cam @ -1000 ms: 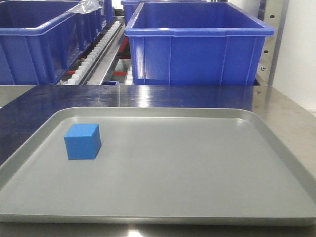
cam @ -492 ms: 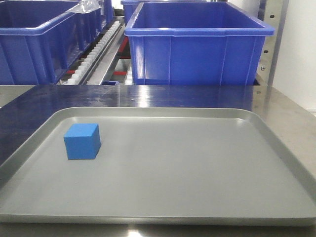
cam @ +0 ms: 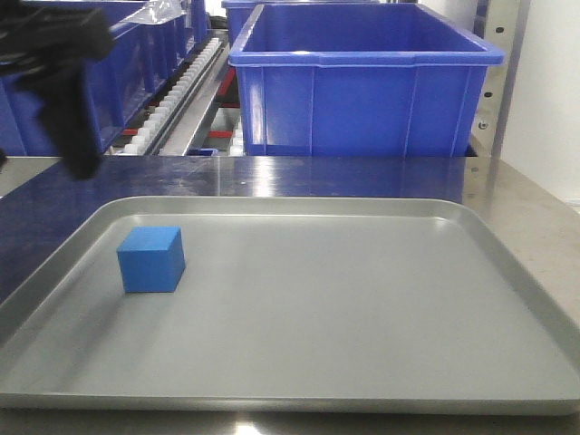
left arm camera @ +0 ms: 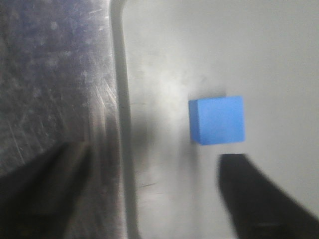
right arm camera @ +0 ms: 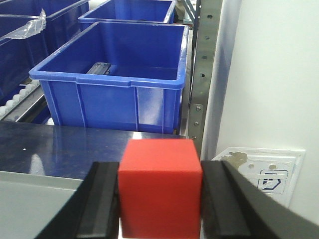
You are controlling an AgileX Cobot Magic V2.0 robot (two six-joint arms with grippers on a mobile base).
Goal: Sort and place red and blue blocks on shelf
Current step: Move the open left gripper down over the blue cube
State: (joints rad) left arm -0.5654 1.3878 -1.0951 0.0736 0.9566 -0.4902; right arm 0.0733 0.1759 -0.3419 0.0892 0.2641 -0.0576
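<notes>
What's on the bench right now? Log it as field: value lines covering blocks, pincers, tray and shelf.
tray: grey, on steel tabletop
red block: clamped in right pincer
blue block: resting on tray, near its left rim
left pincer: open, straddling tray's left rim, blue block not between its fingers
shelf: behind tabletop, holding blue bins

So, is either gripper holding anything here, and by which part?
The right gripper holds the bright red matte cube, jaws pressed on its two opposite side faces. The left gripper holds nothing; its jaws are open, clear of the sky-blue matte cube.
</notes>
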